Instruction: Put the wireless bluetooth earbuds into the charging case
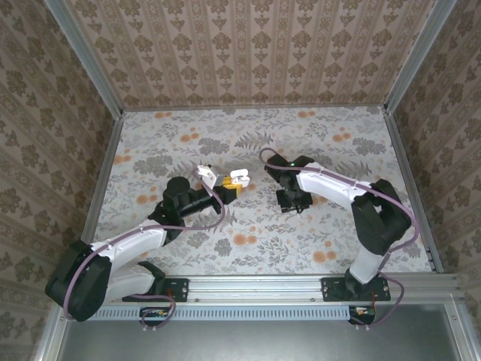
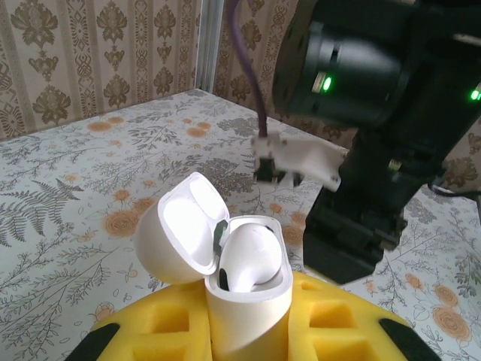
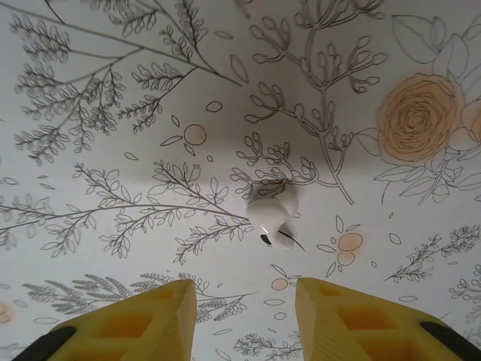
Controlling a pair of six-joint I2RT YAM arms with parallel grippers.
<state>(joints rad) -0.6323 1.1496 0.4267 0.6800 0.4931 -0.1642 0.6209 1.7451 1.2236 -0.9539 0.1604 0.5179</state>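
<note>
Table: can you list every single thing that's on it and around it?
charging case: one, white, lid open, held in the left gripper
seated earbud: one, white, inside the charging case
loose earbud: one, white, lying on the table
table: one, grey and orange flowers, under everything
walls: three, brown patterned, around the table
left gripper: one, yellow, shut on the charging case
right gripper: one, yellow, open, above the loose earbud
</note>
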